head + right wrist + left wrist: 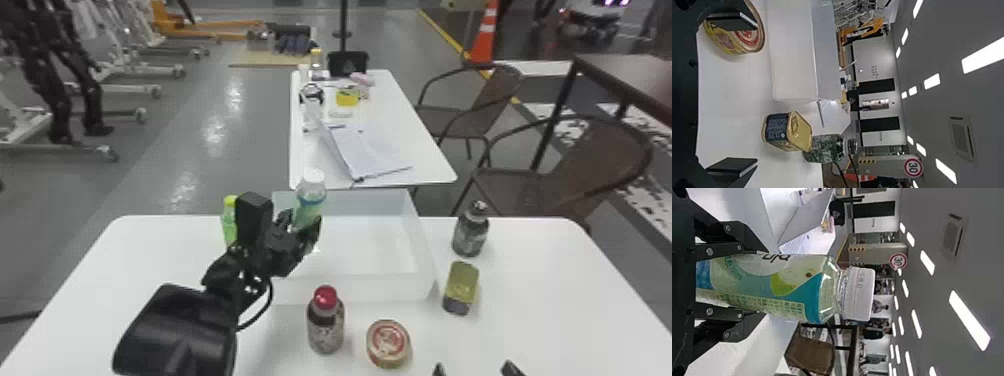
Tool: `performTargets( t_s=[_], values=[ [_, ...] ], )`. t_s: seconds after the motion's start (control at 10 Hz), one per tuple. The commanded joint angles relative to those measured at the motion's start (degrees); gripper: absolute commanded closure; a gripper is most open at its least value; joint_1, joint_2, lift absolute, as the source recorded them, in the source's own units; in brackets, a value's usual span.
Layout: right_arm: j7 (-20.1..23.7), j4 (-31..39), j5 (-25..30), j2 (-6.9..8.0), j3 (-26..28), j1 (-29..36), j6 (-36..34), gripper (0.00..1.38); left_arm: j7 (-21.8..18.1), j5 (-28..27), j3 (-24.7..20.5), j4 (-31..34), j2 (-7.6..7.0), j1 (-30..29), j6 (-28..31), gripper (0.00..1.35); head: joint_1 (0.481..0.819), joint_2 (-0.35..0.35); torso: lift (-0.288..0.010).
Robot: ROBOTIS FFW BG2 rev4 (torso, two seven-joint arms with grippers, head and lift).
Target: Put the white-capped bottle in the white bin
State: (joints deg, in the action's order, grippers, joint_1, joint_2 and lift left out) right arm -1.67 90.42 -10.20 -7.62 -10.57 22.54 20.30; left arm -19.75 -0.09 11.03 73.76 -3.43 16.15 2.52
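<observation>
Okay, my left end effector [306, 229] grasps the white-capped bottle [311, 192], roughly upright at the left part of the white bin [350, 288]. I'd best bring it right so the base clears the left wall, lower it straight, and release only once the bin's floor bears it. Dropping low, the wrist could clip the yellow-capped bottle [229, 220]. My right end effector [756, 93] is open, near side.

On the desk [540, 305], a bottle [229, 220] is left of the bin [360, 290], and before the bin are another bottle [326, 327] and, more right, a tin [388, 344]. At the bin's right is a can [461, 287], behind it a third bottle [470, 232]. The left pincer [302, 226] has a fourth bottle [310, 197].
</observation>
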Motion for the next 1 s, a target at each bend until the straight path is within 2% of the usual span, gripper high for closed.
performTargets(
  t_s=[0.0, 0.3, 0.6, 0.7, 0.8, 0.9],
  values=[
    [0.0, -0.1, -0.1, -0.03, -0.1, -0.1, 0.0, 0.09, -1.1, -6.2, 2.9, 0.2, -2.28, 2.0, 2.1, 0.92, 0.549, 0.000, -0.100],
    [0.0, -0.2, -0.2, -0.03, -0.1, -0.2, 0.0, 0.09, -4.1, -20.9, 10.2, 2.4, -5.71, 6.1, 7.9, 0.92, 0.549, 0.000, -0.100],
    [0.0, -0.3, -0.3, -0.03, -0.2, -0.4, 0.0, 0.09, -10.1, -33.0, 16.6, 3.1, -6.32, 11.0, 14.5, 0.91, 0.549, 0.000, -0.100],
    [0.0, -0.3, -0.3, -0.03, -0.2, -0.5, 0.0, 0.09, -10.3, -35.9, 18.9, 4.7, -6.94, 11.6, 17.5, 0.64, 0.549, 0.000, -0.100],
    [0.0, -0.3, -0.4, 0.06, -0.2, -0.5, 0.0, 0.09, -10.3, -36.0, 18.8, 4.8, -7.02, 11.5, 17.5, 0.32, 0.549, 0.000, -0.100],
    [0.0, -0.3, -0.4, -0.03, -0.2, -0.5, 0.0, 0.09, -10.3, -36.7, 18.8, 4.9, -7.20, 11.5, 17.5, 0.09, 0.549, 0.000, -0.100]
  ],
)
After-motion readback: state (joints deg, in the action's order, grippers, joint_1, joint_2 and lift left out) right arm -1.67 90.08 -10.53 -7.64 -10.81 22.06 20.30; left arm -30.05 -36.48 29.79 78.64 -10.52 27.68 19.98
